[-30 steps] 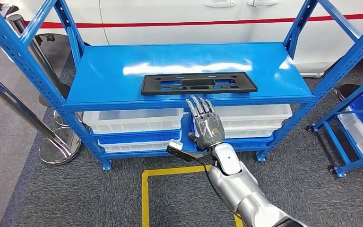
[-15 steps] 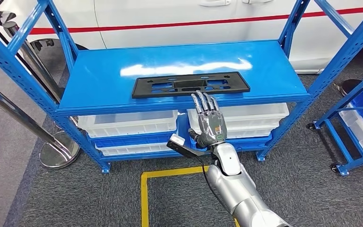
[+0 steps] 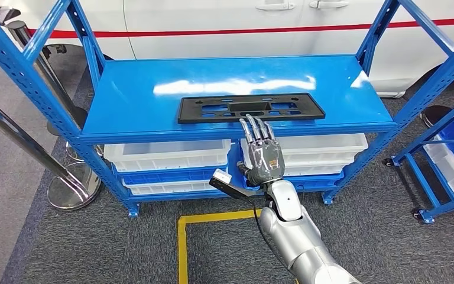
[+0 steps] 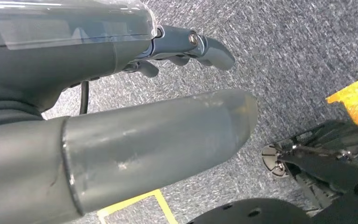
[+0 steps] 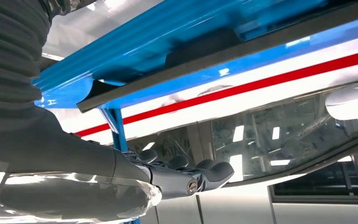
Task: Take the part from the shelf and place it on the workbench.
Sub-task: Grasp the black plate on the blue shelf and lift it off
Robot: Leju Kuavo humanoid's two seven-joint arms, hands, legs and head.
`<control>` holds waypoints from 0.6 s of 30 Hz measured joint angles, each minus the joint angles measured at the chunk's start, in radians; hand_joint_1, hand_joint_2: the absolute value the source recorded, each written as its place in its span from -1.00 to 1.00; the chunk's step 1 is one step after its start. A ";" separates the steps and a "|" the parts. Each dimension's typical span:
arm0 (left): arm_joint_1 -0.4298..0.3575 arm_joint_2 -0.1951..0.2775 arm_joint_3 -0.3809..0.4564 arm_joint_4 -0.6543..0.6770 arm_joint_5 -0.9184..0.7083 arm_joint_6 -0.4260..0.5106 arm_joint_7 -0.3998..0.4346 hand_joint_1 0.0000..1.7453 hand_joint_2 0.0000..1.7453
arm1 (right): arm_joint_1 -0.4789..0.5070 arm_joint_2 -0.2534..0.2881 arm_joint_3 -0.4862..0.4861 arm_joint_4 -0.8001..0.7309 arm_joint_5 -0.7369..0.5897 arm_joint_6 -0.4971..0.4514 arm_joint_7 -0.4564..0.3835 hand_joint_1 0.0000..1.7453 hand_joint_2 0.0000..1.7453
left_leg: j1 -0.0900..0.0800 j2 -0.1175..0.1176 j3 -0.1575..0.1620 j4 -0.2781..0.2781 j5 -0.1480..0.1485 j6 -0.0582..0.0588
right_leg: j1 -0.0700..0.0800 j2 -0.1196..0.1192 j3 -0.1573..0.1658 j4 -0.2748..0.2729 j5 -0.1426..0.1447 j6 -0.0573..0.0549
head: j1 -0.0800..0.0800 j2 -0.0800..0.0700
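Right hand [image 3: 263, 155] nearer flat black part [image 3: 250, 108]

Open shelf top [image 3: 153, 100] above the part [image 3: 250, 108], blue uprights [image 3: 384, 26] at the corners, white car body [image 3: 224, 18] behind

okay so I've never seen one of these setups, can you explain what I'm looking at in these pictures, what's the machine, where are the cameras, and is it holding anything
This is a humanoid robot with two silver arms ending in fingered hands. The wide picture comes from its head, looking down at a blue shelf. A flat black part lies on the shelf top. The right hand reaches toward the part's near edge with its fingers straight, holding nothing. The other two pictures come from cameras at the wrists. The left hand hangs over grey carpet, holding nothing, with its fingers seemingly curled. The right wrist camera looks up along the shelf edge.
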 joint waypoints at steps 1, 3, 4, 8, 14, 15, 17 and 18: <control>0.000 0.000 0.000 0.000 0.000 0.000 0.000 -1.00 -1.00 | 0.000 0.000 -0.001 0.000 0.000 0.000 0.000 -1.00 1.00 | 0.000 -0.001 0.004 0.000 -0.003 -0.002 | 0.001 0.000 0.029 -0.066 0.041 -0.005 | 0.000 0.000; -0.001 -0.001 0.000 0.000 0.000 -0.001 0.000 -1.00 -1.00 | -0.002 0.001 -0.003 0.000 0.000 0.000 0.000 -1.00 1.00 | -0.003 -0.001 0.009 0.001 -0.008 -0.008 | 0.007 -0.001 0.087 -0.188 0.089 -0.014 | 0.000 0.000; -0.001 -0.002 0.000 0.000 0.000 -0.001 0.000 -1.00 -1.00 | -0.002 0.001 -0.004 0.000 0.000 0.000 0.000 -1.00 1.00 | -0.004 -0.001 0.009 0.001 -0.010 -0.013 | 0.010 0.000 0.103 -0.222 0.095 -0.017 | 0.000 0.000; -0.002 -0.002 0.000 0.000 0.000 -0.001 0.000 -1.00 -1.00 | -0.003 0.003 -0.005 -0.002 0.001 0.000 0.001 -1.00 1.00 | -0.002 0.001 0.009 0.008 -0.023 -0.032 | 0.008 0.001 0.117 -0.248 0.093 -0.029 | 0.000 0.000; -0.002 -0.002 0.000 0.000 -0.008 -0.002 0.001 -1.00 -1.00 | -0.001 0.005 -0.005 -0.003 0.008 0.000 0.009 -1.00 1.00 | 0.002 0.002 -0.128 0.270 -0.118 -0.054 | 0.006 -0.003 0.132 -0.254 0.085 -0.047 | -0.001 0.000; -0.001 -0.002 0.000 0.000 -0.009 -0.002 0.002 -1.00 -1.00 | 0.000 0.005 -0.005 -0.003 0.011 0.000 0.011 -1.00 1.00 | 0.004 0.002 -0.119 0.241 -0.089 -0.056 | 0.006 -0.002 0.134 -0.253 0.082 -0.045 | -0.001 0.000; -0.001 -0.002 0.000 0.000 -0.010 -0.002 0.003 -1.00 -1.00 | 0.000 0.005 -0.005 -0.003 0.015 0.000 0.012 -1.00 1.00 | 0.007 0.002 -0.064 0.117 -0.018 -0.055 | 0.005 0.000 0.142 -0.249 0.072 -0.039 | -0.001 0.000; -0.002 -0.002 0.000 0.000 -0.010 -0.002 0.003 -1.00 -1.00 | 0.000 0.005 -0.005 -0.003 0.016 0.000 0.013 -1.00 1.00 | 0.006 0.002 -0.037 0.059 0.001 -0.051 | 0.006 0.001 0.144 -0.245 0.067 -0.034 | 0.000 0.000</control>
